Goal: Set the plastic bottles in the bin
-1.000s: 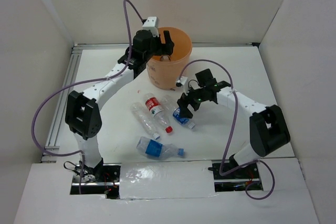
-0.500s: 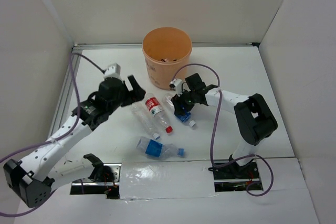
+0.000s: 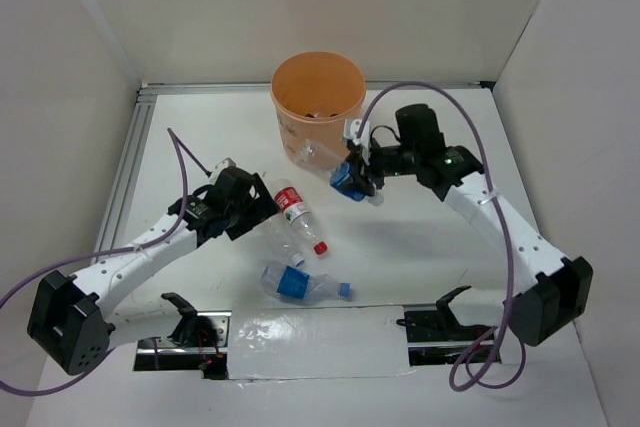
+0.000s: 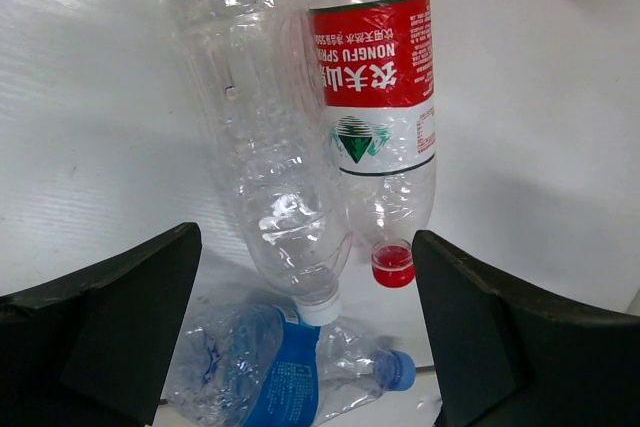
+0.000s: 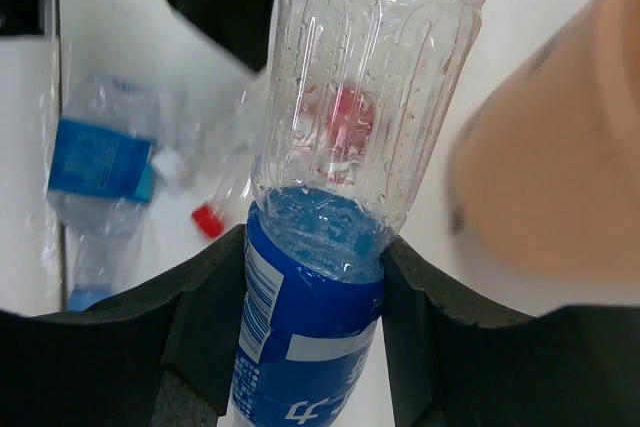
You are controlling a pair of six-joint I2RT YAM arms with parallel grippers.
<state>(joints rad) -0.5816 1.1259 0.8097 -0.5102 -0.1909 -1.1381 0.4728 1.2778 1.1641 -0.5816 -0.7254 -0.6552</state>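
My right gripper [image 3: 360, 173] is shut on a clear plastic bottle with a blue label [image 5: 305, 347], held off the table just in front of the orange bin [image 3: 318, 107]. The bottle's clear end [image 3: 318, 156] points at the bin's wall [image 5: 570, 177]. My left gripper [image 4: 305, 322] is open, low over the table. Between and beyond its fingers lie a plain bottle with a white cap [image 4: 270, 177], a red-labelled bottle with a red cap [image 4: 375, 97] and a blue-labelled bottle with a blue cap [image 4: 270, 377]. In the top view the red-labelled bottle [image 3: 295, 209] lies mid-table, the blue-labelled bottle [image 3: 300, 284] at the table's front edge.
White walls close the table at the back and both sides. A metal rail [image 3: 125, 182] runs along the left edge. Cables loop off both arms. Something small and dark lies inside the bin [image 3: 318, 115].
My right gripper closed on the blue-labelled bottle and lifted it up toward the bin. The left arm swung from the bin down to the bottles on the table, staying open.
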